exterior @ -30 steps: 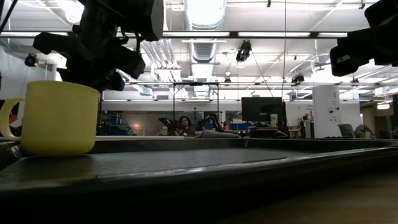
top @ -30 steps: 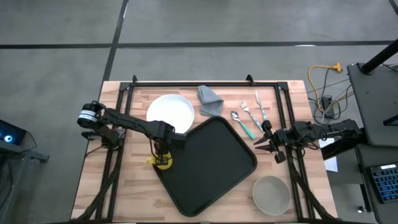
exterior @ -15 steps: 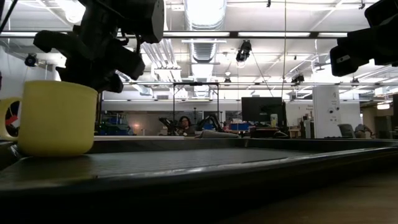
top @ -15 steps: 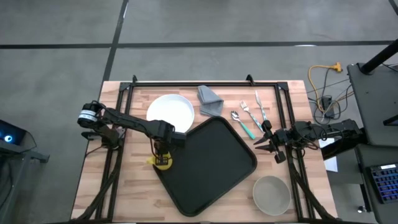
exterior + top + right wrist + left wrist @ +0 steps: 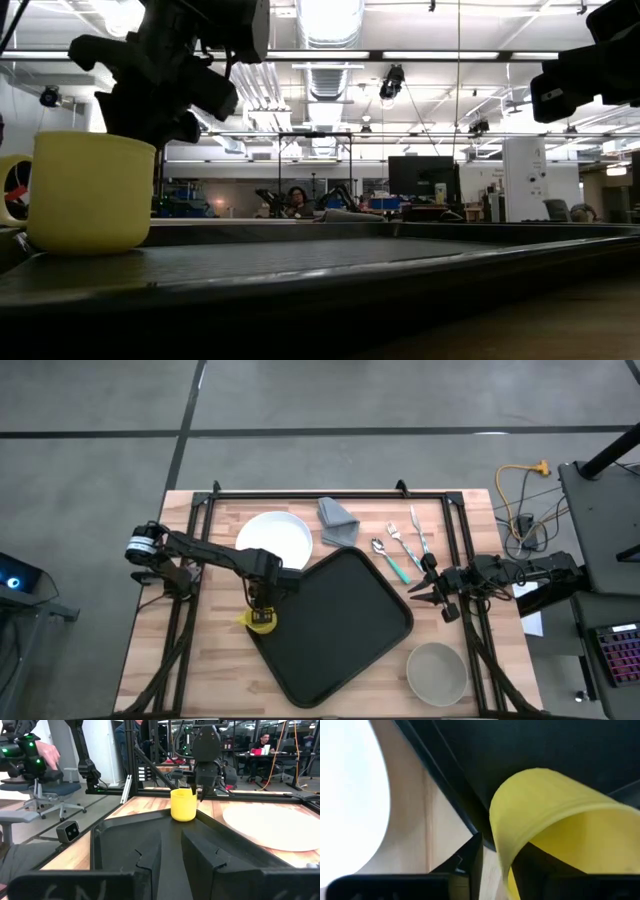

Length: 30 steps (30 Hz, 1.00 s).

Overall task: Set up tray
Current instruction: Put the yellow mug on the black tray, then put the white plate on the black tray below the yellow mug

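So far only the yellow mug (image 5: 261,619) stands at the tray (image 5: 345,630) edge, directly beneath my left gripper (image 5: 262,603), whose fingers straddle its rim, grip undetermined. Plate (image 5: 274,541), cutlery (image 5: 403,547), napkin (image 5: 337,521), bowl (image 5: 437,671) remain outside. Right gripper (image 5: 418,592) waits partly spread beside the tray.

You have no readable text, label, brand, number or sign in these views except faint lettering on the right gripper. The tray (image 5: 335,625) shows you a plain black surface with no marking, and the yellow mug (image 5: 183,805) at its edge is a bare yellow wall with no print. Beyond the tray, the screens and boxes far back in the room are too small for you to make out any lettering.
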Each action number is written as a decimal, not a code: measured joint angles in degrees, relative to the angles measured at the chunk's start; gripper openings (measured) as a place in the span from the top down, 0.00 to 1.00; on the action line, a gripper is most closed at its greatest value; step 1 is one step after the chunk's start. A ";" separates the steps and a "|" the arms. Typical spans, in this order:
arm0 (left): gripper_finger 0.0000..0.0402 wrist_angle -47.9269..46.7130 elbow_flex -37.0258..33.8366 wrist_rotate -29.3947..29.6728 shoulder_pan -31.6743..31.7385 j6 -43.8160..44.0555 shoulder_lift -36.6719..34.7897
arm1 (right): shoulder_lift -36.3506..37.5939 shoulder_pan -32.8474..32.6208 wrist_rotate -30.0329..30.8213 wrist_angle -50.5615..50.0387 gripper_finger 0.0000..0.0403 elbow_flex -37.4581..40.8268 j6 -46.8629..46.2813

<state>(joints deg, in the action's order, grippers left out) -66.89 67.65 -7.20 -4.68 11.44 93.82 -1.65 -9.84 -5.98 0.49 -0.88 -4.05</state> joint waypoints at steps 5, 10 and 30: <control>0.79 -3.21 2.22 0.04 0.30 0.00 0.00 | 0.00 0.01 -0.01 0.02 0.83 0.01 -0.01; 0.79 -3.84 4.71 0.04 0.28 0.01 -0.04 | 0.00 0.02 0.00 0.00 0.83 0.02 -0.02; 0.78 6.13 6.46 -0.08 0.24 2.60 -0.11 | 0.00 0.01 -0.02 0.00 0.83 0.00 -0.02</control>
<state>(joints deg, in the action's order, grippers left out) -60.76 74.11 -7.28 -4.45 14.04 93.71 -1.65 -9.83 -6.00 0.49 -0.89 -4.07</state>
